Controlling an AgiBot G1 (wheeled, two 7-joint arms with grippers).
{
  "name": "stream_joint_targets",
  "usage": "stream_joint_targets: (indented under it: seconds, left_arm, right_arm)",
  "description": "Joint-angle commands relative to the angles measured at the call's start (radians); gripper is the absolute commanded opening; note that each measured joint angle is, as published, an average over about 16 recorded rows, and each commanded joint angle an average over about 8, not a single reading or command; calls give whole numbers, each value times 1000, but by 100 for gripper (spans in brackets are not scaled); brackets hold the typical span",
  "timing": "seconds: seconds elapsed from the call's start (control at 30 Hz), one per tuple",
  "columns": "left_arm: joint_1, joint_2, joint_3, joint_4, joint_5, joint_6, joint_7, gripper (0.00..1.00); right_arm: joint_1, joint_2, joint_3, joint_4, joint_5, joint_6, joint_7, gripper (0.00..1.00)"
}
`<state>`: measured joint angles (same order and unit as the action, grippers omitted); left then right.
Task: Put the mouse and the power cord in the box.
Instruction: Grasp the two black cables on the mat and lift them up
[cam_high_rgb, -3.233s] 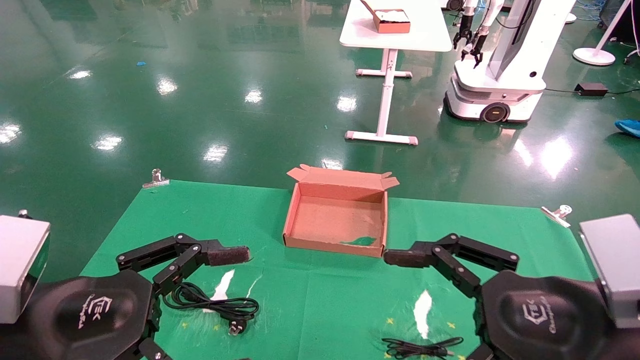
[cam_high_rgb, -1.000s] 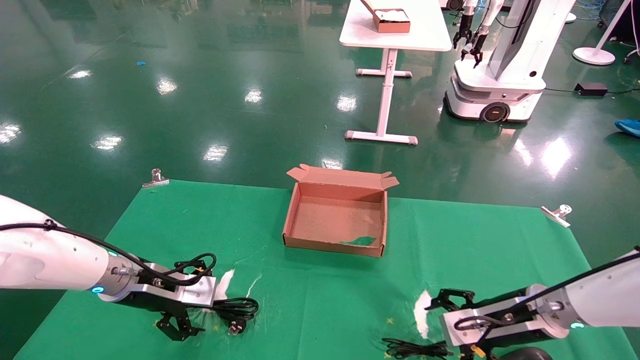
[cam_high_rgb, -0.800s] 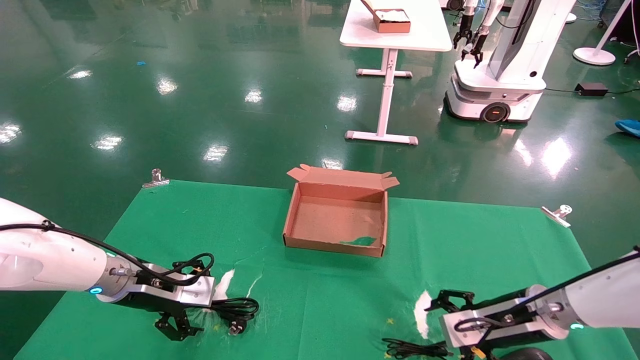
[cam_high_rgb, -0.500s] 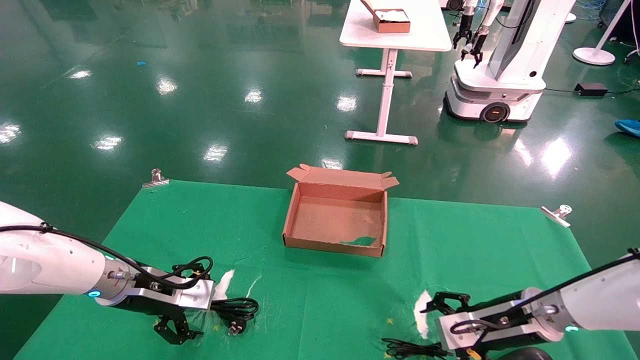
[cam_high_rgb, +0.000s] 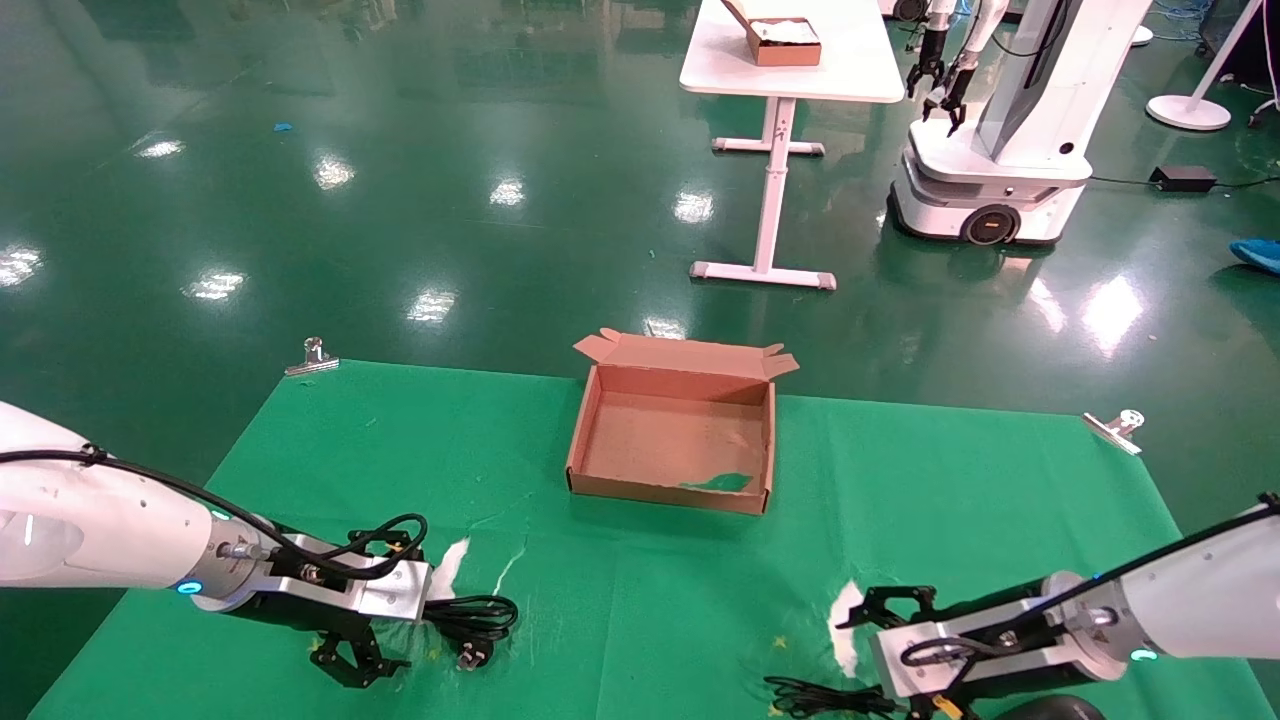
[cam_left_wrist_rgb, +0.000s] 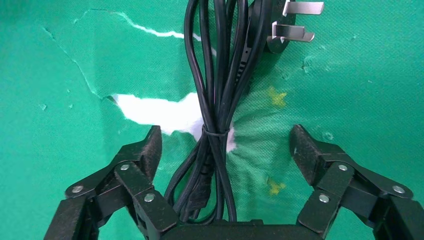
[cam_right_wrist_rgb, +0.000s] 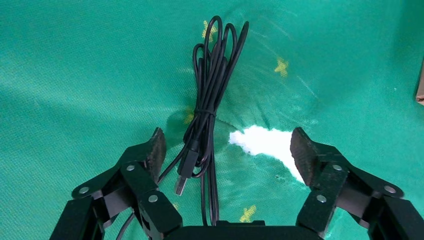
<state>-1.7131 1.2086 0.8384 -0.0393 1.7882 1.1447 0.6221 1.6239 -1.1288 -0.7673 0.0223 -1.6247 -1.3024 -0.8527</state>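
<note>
The brown cardboard box (cam_high_rgb: 590, 440) stands open and empty at the cloth's far middle. The power cord (cam_left_wrist_rgb: 217, 100) lies tied in a bundle, its pronged plug (cam_left_wrist_rgb: 280, 30) at the far end. My left gripper (cam_left_wrist_rgb: 226, 145) is open low over the cloth, one finger on each side of the bundle without touching it. My right gripper (cam_right_wrist_rgb: 228, 145) is open in the same way around the mouse's thin cable (cam_right_wrist_rgb: 212, 75), its USB plug (cam_right_wrist_rgb: 182, 180) lying near one finger. Of the mouse, only a black rounded edge (cam_high_rgb: 1040, 708) shows under my right wrist.
White tears (cam_high_rgb: 447, 566) (cam_high_rgb: 848, 612) break the green cloth near each gripper. Metal clips (cam_high_rgb: 312, 357) (cam_high_rgb: 1117, 428) pin its far corners. On the floor beyond stand a white table with a reddish box (cam_high_rgb: 782, 42) and another robot (cam_high_rgb: 1000, 130).
Since 3.2 s ago both arms have swung from in front of the head camera down to the cloth. Over the last second each gripper has settled slightly lower over its cable, still open.
</note>
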Motion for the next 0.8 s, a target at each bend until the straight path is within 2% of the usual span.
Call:
stream_joint_targets:
  seconds: [0.03,0.8]
  left_arm:
    - [0,0,0,-1,0,1,-1,0]
    - [1,-1,0,-5,-2,2,-3,0]
  right_arm:
    - [0,0,0,1,0,0,1,0]
    - [-3,2,0,4,0,-1,2,0]
